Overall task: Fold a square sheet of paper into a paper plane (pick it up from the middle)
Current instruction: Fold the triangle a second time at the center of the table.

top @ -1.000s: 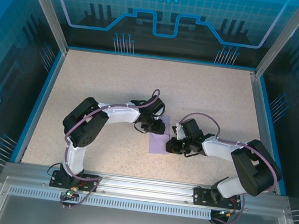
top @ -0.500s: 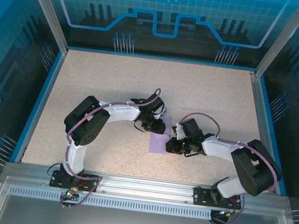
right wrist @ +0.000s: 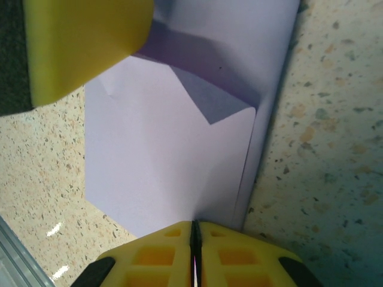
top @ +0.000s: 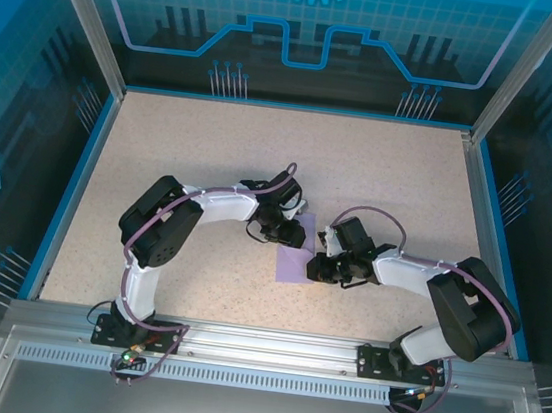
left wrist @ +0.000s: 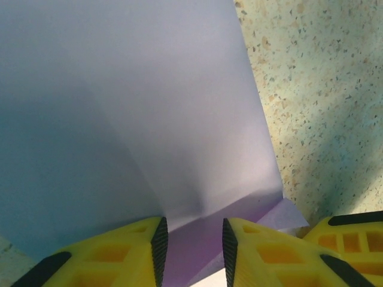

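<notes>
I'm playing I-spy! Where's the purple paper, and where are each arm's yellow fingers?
paper [top: 291, 268], top view, its bare near part.
left fingers [left wrist: 119, 254], left wrist view, one finger's yellow face.
right fingers [right wrist: 158, 251], right wrist view, one finger's yellow face.

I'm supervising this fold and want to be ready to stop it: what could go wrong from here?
1. The right gripper is shut on just the edge of the paper; a pull may tear it or slip off.
2. The left gripper, jaws apart, is over the paper close to the right one; they could collide or skew the crease.
</notes>
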Robot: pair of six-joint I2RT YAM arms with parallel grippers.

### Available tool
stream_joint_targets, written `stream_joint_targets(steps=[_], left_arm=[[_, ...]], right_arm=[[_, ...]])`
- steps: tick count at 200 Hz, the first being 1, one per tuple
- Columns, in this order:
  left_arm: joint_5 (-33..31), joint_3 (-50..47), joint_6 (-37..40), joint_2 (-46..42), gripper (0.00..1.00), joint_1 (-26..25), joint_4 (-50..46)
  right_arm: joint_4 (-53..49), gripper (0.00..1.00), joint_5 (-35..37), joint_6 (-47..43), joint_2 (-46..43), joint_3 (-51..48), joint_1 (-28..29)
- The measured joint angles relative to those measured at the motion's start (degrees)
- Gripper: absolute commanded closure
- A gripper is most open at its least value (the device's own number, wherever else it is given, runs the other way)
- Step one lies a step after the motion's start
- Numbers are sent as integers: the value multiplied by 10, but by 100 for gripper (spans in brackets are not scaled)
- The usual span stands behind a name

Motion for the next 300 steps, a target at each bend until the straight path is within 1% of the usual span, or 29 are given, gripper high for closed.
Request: stream_joint_targets(steps=[42,62,116,174,201,240,300], left_arm=[[4,2,12,-9,59,8,-9],[4,2,23,-24,55,16,-15],[-2,2,54,-53,53,20,-42],[-17,-28,78,-90,54,17,-50],[-28,-36,90,-89,56,3,-50],[-43,-37,103,-71,57,-14,-50],[-73,-29,110,-40,62,-14,-50]], right_arm=[[0,91,0,-2,0,0,0],[-2,92,1,-2,0,0,0],[-3,94,2,-2,0,1,0],[-2,98,1,-1,3,1,-2],[-2,100,-3,1,5,1,-4],[-2,100,-5,3,5,1,-6],[0,100,-9,3,7,1,-7]])
